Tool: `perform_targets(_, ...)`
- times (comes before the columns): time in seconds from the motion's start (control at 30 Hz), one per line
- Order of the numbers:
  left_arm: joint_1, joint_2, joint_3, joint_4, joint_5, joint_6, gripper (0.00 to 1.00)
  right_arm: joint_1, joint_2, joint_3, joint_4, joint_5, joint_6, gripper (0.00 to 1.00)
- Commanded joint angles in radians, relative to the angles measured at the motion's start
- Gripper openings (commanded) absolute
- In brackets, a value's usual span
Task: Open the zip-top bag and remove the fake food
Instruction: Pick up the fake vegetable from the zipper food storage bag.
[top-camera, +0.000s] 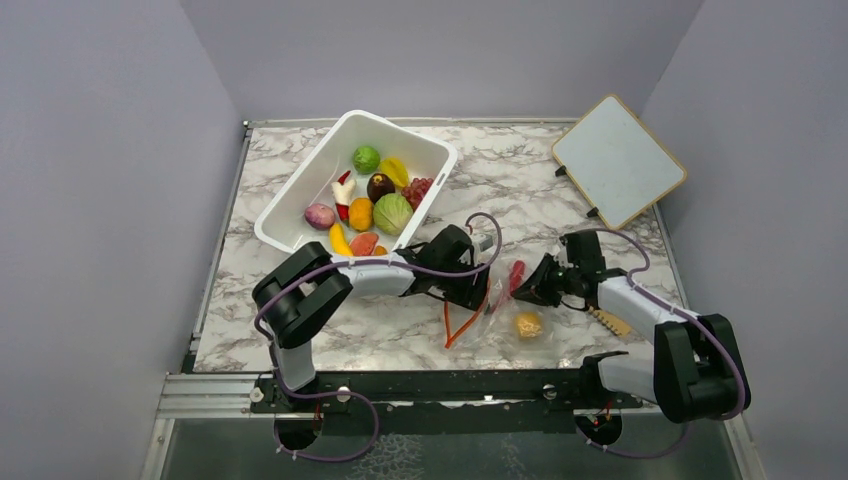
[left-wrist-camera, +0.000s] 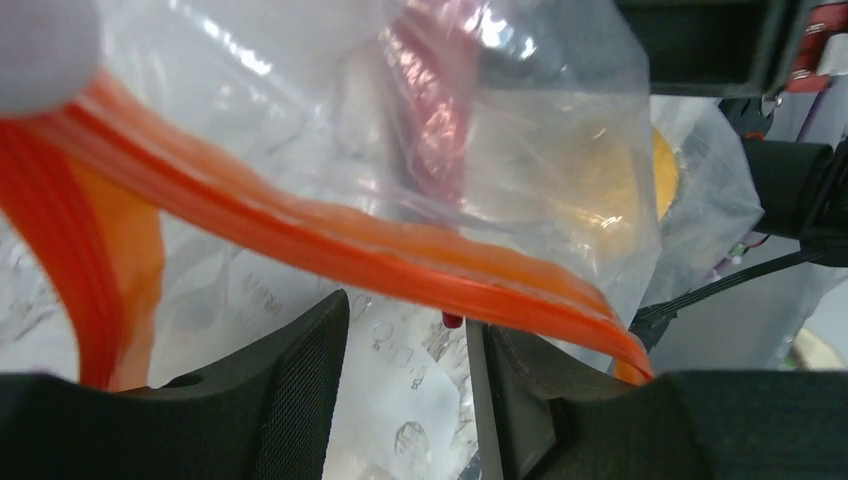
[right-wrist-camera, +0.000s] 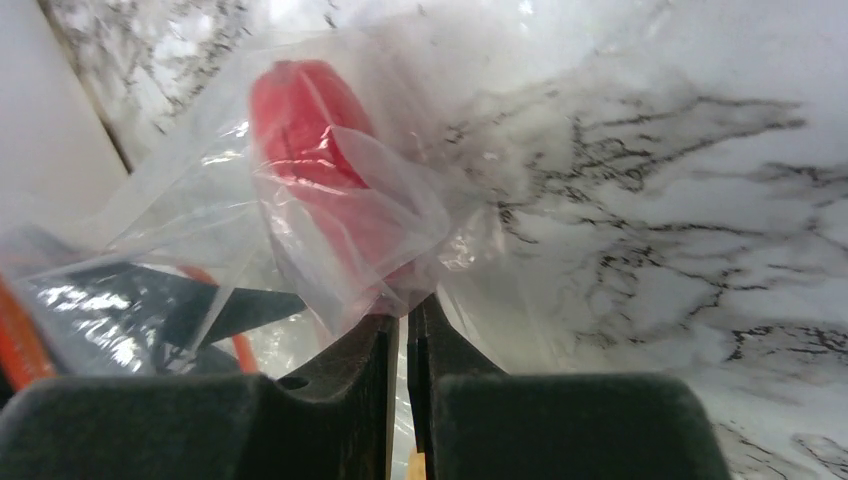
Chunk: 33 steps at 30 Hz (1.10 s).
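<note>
a: what's the setting?
b: a white-and-grey marbled table (top-camera: 520, 170) with plain pale grey walls (top-camera: 100, 200) around it. a white tub (top-camera: 305, 175) holding toy produce (top-camera: 392, 213) sits at the far left. a white board (top-camera: 618, 160) with a wooden edge lies askew at the far right.
a: and the zip-top bag?
b: the zip-top bag (top-camera: 500, 318) lies near the front edge between the two grippers, its orange zip strip (top-camera: 458, 325) trailing left. a red piece (top-camera: 517, 272) and a yellow ball (top-camera: 528, 324) are inside.
a: the fingers?
b: the right gripper (right-wrist-camera: 403, 310) has its fingers pressed almost together, pinching the bag's film just under the red piece. the left gripper (left-wrist-camera: 408, 318) has its fingers spread, with the strip running across in front. whether the strip touches them i cannot tell.
a: anything unclear?
b: from above, the wrists hide both sets of fingertips. in the left wrist view the strip is blurred, and the ball is only a yellow haze behind plastic.
</note>
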Motion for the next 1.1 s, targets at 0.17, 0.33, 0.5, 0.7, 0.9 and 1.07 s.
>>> perform_targets(0.17,-0.064,0.029,0.104,-0.141,-0.129,0.295,0.48,0.006,0.020,-0.032,-0.028,0.019,-0.038,0.10)
perform_targets(0.33,-0.065,0.043,0.134,-0.153,-0.099,0.287,0.44,0.006,0.021,-0.031,-0.030,0.022,-0.042,0.09)
perform_targets(0.5,-0.065,0.049,0.127,-0.099,0.055,0.237,0.38,0.006,0.015,-0.047,-0.024,0.017,-0.028,0.09)
perform_targets(0.7,-0.064,0.082,0.124,-0.070,0.162,0.149,0.44,0.006,-0.007,-0.069,-0.020,0.014,-0.015,0.09)
perform_targets(0.9,-0.060,0.073,0.129,-0.042,0.092,0.010,0.52,0.006,-0.029,-0.080,-0.031,0.017,-0.011,0.10)
perform_targets(1.07,-0.045,0.041,0.112,-0.038,0.033,-0.098,0.54,0.006,-0.046,-0.086,-0.046,0.032,-0.011,0.09)
